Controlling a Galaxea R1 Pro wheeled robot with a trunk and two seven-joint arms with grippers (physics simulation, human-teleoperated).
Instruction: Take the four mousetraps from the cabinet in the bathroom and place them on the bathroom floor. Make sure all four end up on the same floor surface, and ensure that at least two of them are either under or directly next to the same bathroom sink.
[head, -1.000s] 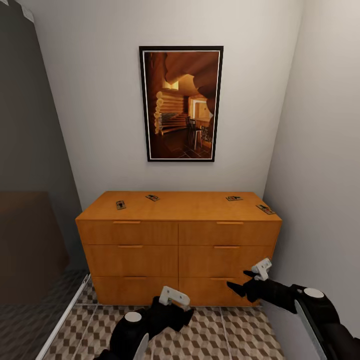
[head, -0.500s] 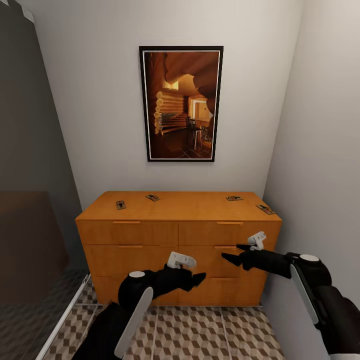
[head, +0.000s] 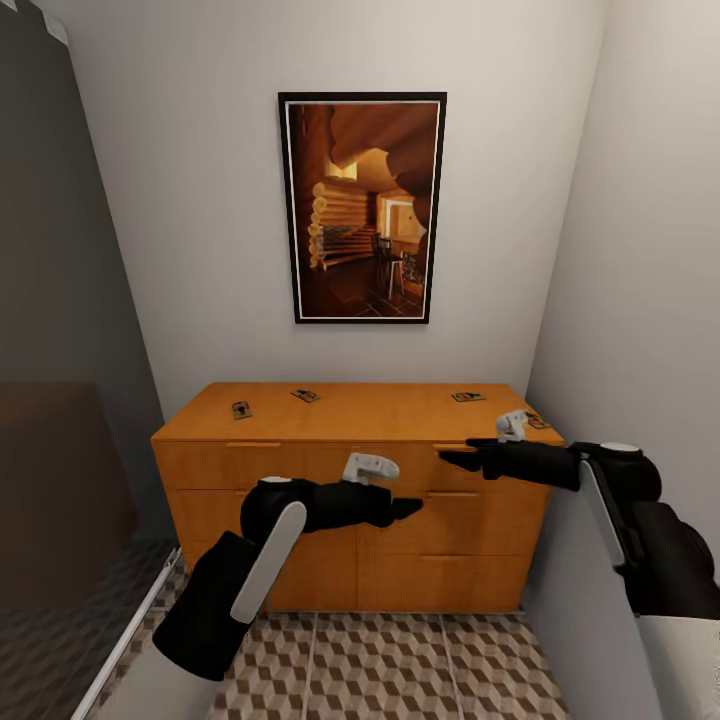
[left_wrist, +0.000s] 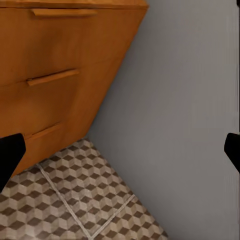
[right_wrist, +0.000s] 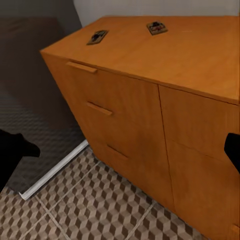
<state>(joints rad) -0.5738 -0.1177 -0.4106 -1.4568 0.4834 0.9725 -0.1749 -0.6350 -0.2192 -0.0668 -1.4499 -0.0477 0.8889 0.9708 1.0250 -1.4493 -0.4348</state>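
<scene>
Pale walls frame the low orange-brown wooden cabinet (head: 357, 470) topped by four small tan mousetraps (head: 305, 395); spread left gripper (head: 405, 508) and right gripper (head: 452, 458), both empty, face its drawers, reach pending.

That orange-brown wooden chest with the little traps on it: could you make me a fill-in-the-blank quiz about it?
1. On the orange-brown wooden cabinet lie ____ small tan mousetraps, such as one near its left end.
2. Above it hangs a black-framed ____.
3. The cube-patterned bathroom floor has ____ mousetraps on it.
4. Both black hands, left and right, hold ____.

Missing: four; picture; no; nothing
</scene>
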